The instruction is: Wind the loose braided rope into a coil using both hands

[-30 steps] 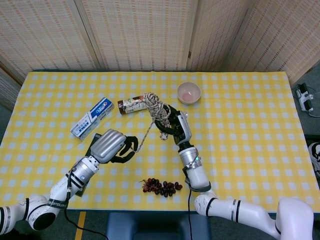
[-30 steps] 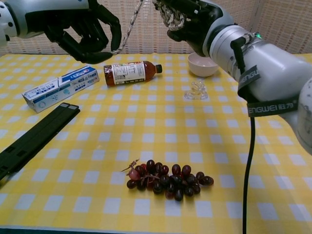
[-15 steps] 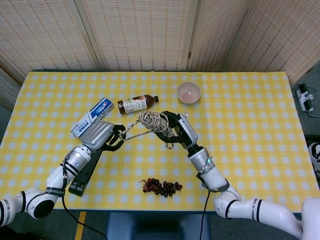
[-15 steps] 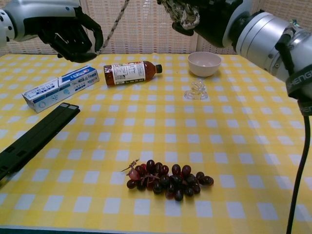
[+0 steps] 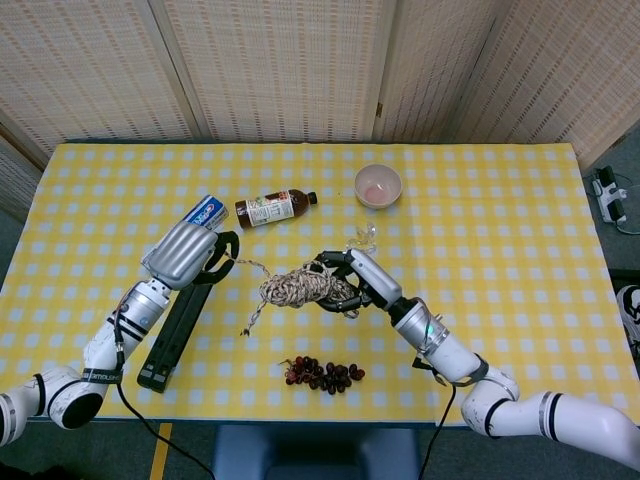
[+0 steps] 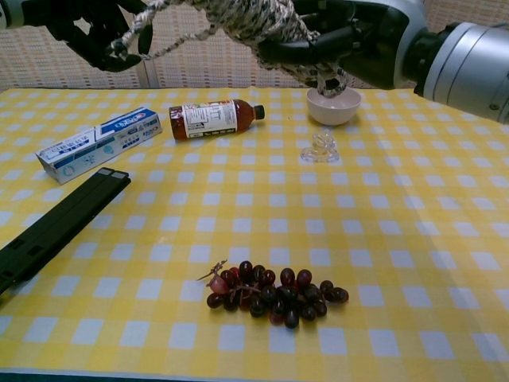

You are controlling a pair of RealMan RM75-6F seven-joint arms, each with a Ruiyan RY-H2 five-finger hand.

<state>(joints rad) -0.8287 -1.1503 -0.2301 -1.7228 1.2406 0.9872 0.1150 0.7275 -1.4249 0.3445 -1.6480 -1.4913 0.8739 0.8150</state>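
Mid-wind: right hand (image 5: 350, 285) grips the rope (image 5: 296, 288) coil, left hand (image 5: 195, 255) probably pinches the strand; next wrap the tail.

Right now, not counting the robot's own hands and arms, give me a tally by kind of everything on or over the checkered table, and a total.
Braided rope: 1
Toothpaste box: 1
Drink bottle: 1
Bowl: 1
Bunch of dark grapes: 1
Black flat bar: 1
Small clear plastic piece: 1
Total: 7
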